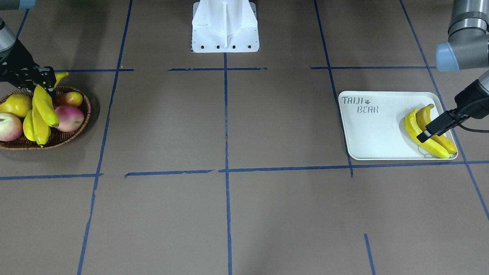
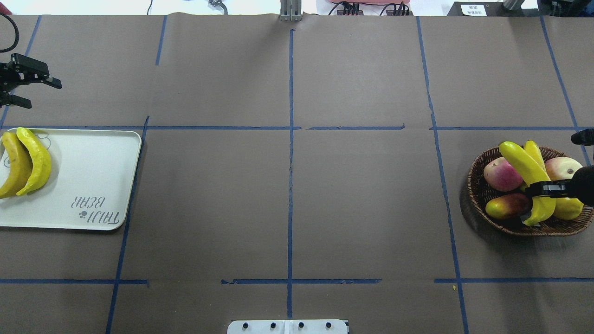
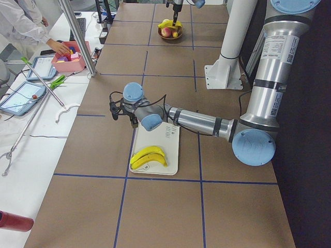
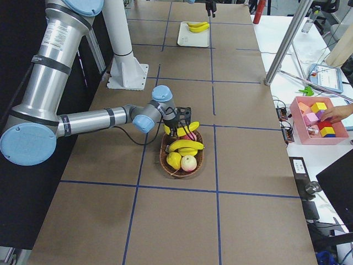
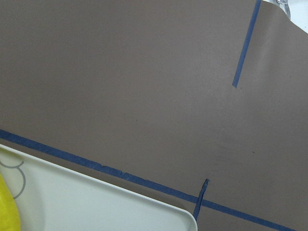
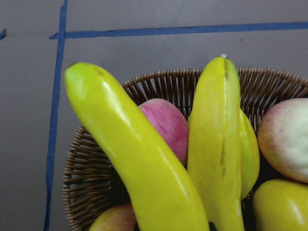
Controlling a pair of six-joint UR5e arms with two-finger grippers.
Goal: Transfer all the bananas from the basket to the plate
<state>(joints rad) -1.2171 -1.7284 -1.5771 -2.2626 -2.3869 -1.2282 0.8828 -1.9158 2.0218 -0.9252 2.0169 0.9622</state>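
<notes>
Two yellow bananas lie side by side at the bear end of the off-white plate, also seen in the front view. My left gripper is open and empty, raised just beyond the plate's far edge. The brown wicker basket holds the other two bananas among other fruit. My right gripper is shut on one banana near its stem end; its far tip sticks out over the rim. The second banana lies beside it. The right wrist view shows both, held banana and second banana.
The basket also holds a yellow pear, red-green mangoes or apples and a pale apple. The robot's white base stands at the table's middle rear. Blue tape lines grid the brown table.
</notes>
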